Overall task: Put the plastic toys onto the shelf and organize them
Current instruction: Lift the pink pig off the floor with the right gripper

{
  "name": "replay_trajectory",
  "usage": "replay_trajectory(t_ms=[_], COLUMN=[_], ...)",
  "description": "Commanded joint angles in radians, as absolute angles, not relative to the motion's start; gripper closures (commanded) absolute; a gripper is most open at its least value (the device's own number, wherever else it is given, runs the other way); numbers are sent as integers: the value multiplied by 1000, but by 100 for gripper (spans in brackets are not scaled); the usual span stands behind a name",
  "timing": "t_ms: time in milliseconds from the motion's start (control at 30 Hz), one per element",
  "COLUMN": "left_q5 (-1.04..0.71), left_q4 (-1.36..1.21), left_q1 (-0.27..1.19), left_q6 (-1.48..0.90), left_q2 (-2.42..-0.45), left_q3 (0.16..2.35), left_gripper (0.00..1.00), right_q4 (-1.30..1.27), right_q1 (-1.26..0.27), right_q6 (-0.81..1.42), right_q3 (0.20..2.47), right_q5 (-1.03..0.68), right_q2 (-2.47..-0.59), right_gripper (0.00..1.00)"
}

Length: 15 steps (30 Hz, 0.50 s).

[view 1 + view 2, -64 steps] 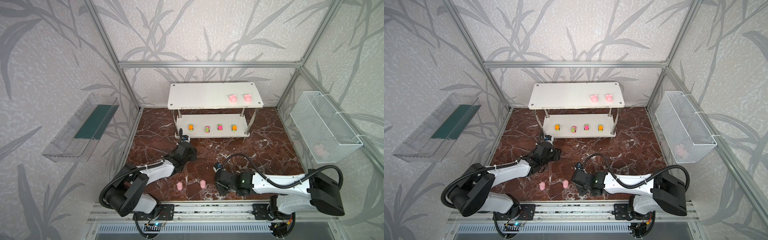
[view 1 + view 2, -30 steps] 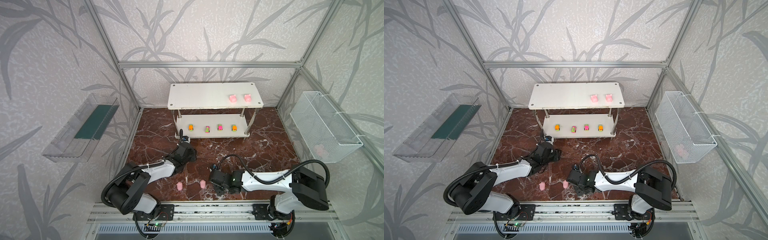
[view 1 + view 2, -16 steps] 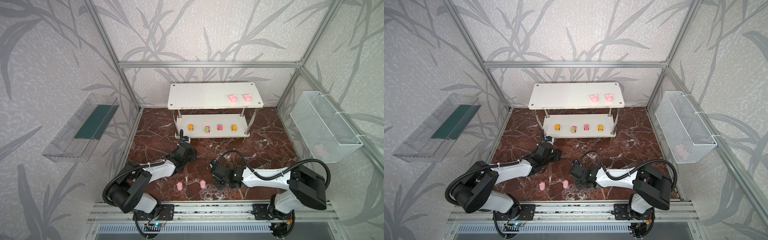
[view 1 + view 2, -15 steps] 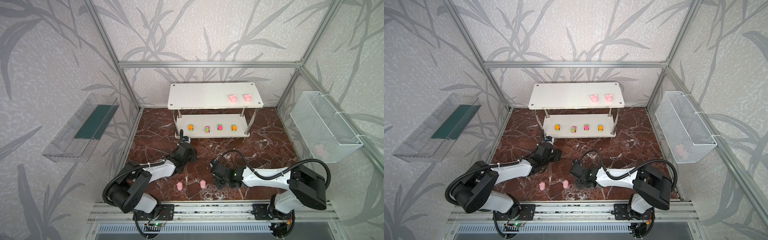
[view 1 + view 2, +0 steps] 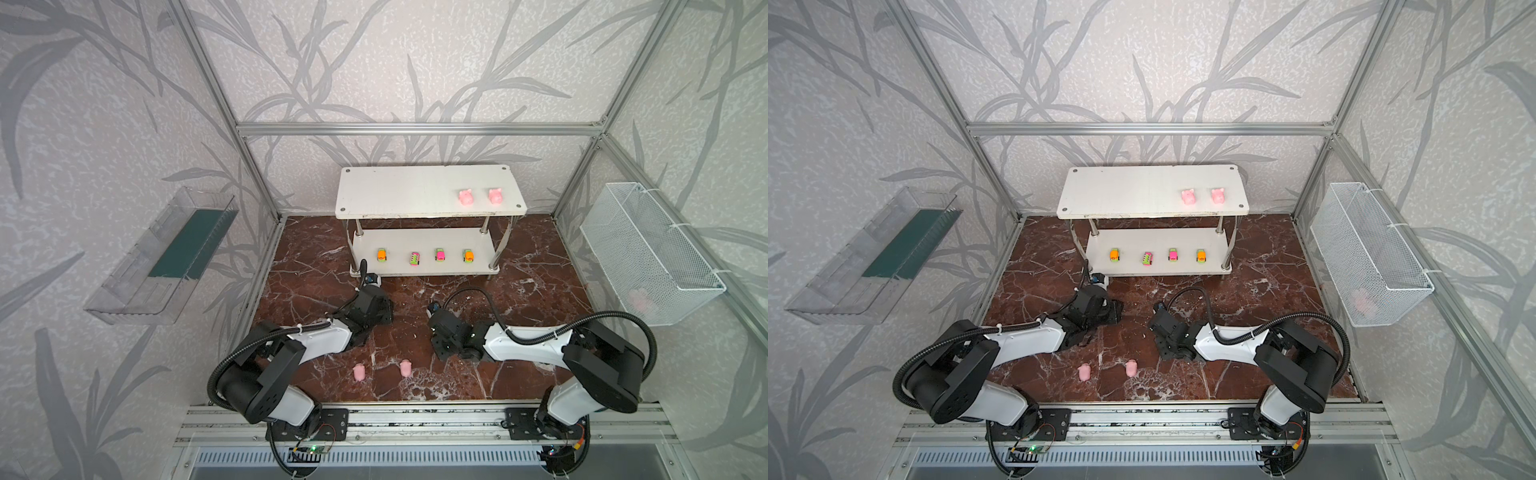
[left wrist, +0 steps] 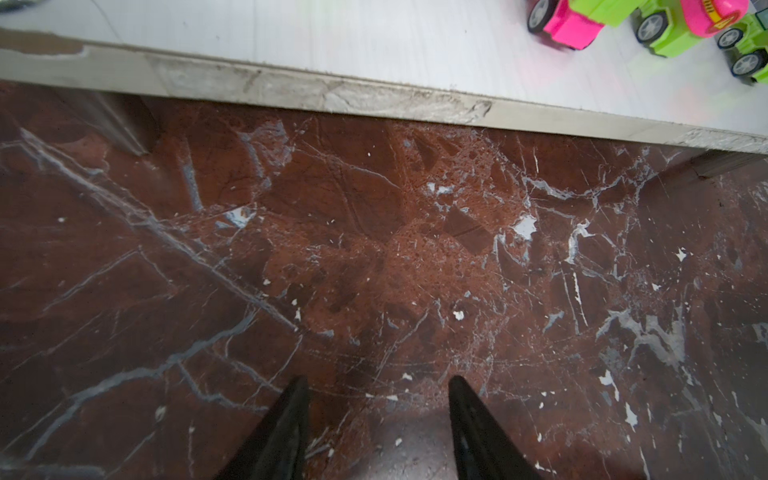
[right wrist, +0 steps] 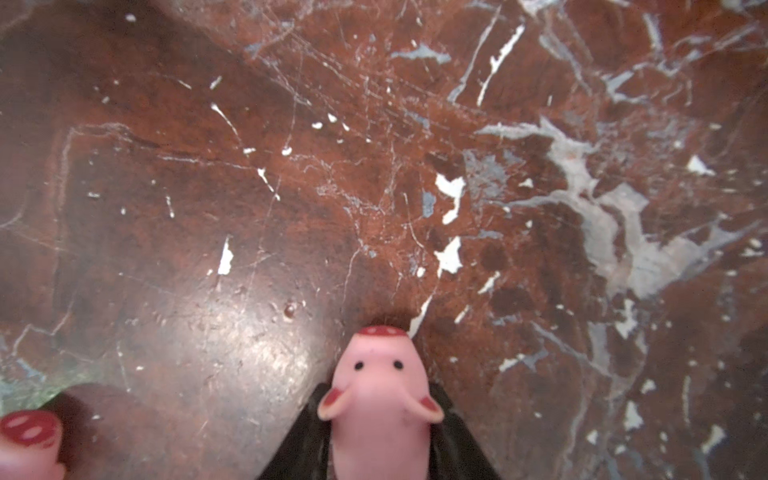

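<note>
The left arm [image 5: 320, 336] and right arm [image 5: 523, 343] reach forward, low over the tabletop. The left gripper [image 6: 376, 380] stands with jaws apart; the right gripper [image 7: 379, 415] opens around a pink pig [image 7: 376, 365].

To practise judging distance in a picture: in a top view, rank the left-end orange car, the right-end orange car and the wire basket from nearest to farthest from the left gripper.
1. The left-end orange car, on the shelf's lower tier, just beyond the left gripper.
2. The right-end orange car, at the far end of the same tier.
3. The wire basket, on the right wall.
</note>
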<state>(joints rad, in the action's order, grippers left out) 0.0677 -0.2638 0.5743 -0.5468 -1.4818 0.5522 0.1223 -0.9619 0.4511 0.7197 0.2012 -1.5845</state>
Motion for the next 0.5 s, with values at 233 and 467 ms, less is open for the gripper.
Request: replay_trajectory(t_ms=[233,467], left_q5=[66,60], left_q4=[-266,-267], left_q1=[572,571], left_q6=[-558,-558], left_q2=[-1489,-1497], left_q3=[553,561], left_gripper=[47,47], right_q4=[-33,-34], right_q1=[-950,-942], right_q6=[455,470], right_q3=[630,603], right_q5=[238,245], right_q2=[-1572,-1543], right_gripper=[54,54])
